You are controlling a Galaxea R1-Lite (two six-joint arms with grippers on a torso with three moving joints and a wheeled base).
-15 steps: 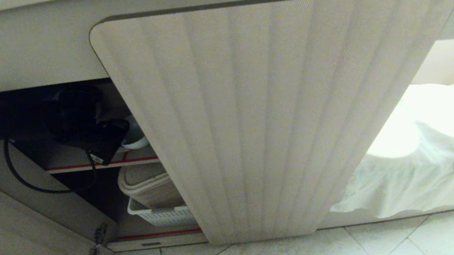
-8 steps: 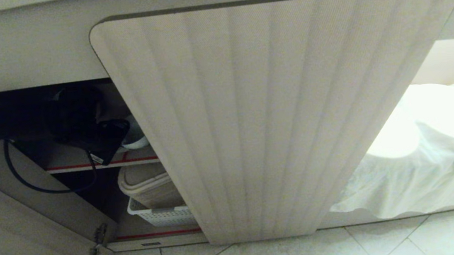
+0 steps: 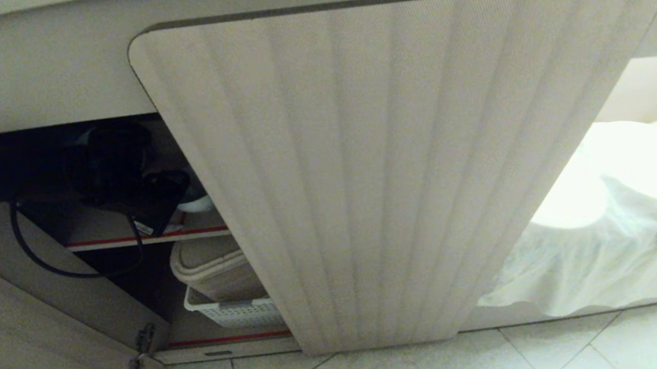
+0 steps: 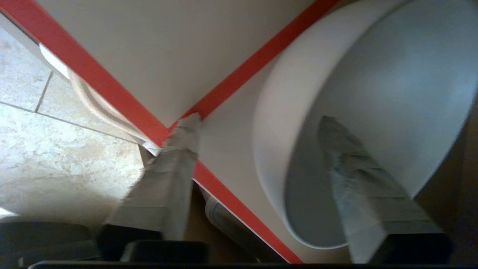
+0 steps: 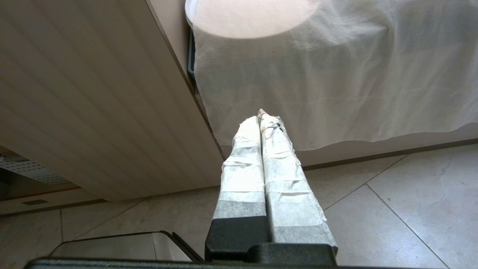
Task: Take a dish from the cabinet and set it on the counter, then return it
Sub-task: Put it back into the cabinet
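Left gripper (image 4: 257, 123) inside cabinet (image 3: 405, 165), fingers spread wide. One finger (image 4: 358, 179) inside white dish (image 4: 388, 74), other finger outside rim, neither pinching it. Dish sits on red-edged shelf (image 4: 257, 59). Right gripper (image 5: 261, 119) hangs over floor tiles (image 5: 392, 201), fingers pressed together, near white cloth (image 5: 336, 74).

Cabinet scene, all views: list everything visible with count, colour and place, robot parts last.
bowl: one, white, on the red-edged upper shelf inside the cabinet.
fluted door: one, beige, covering the cabinet's middle.
open door: one, beige, swung out at left.
bin: one, beige, below the shelf.
basket: one, white, perforated, under the bin.
cloth: one, white, draped at right.
floor: pale tiles.
left gripper: open, one finger inside the bowl, one outside.
right gripper: shut, parked above the floor.
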